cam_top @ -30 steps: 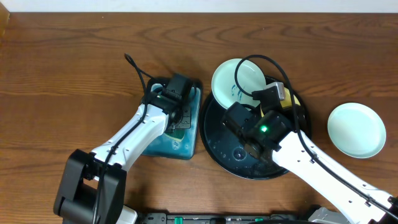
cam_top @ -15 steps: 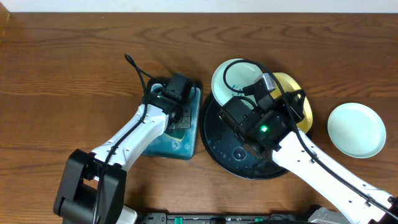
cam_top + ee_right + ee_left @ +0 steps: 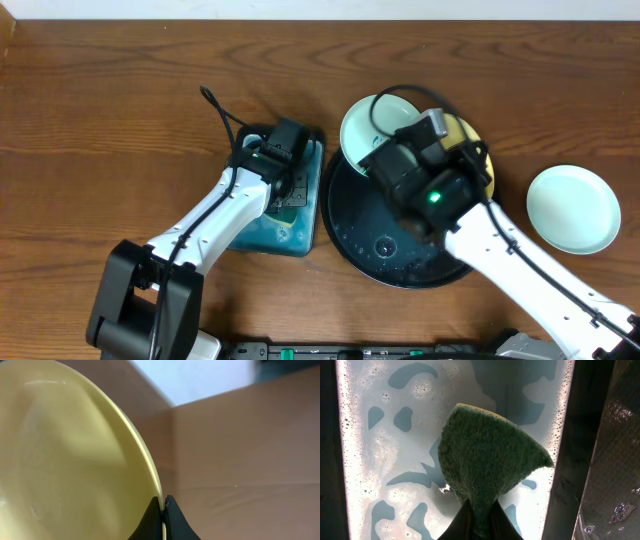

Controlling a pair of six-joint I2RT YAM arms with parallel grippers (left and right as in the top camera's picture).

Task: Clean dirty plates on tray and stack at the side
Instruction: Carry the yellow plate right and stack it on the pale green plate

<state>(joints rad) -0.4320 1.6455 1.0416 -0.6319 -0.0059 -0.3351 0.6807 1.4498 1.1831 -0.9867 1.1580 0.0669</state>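
Right gripper (image 3: 164, 507): pinching rim of yellow round plastic plate (image 3: 75, 460), at far side of glossy black round tray (image 3: 350, 225). Left gripper (image 3: 480, 512): clamped on green scouring sponge (image 3: 487, 465) above rectangular basin of soapy blue water (image 3: 300, 238).

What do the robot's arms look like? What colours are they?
Both arms are alike: the left arm and right arm have smooth white tubes joined by chunky black joints. A thin black cable loops off the left one, another curls over the right. A small green light glows on the right arm. The left pincer and right pincer have slim dark fingers.
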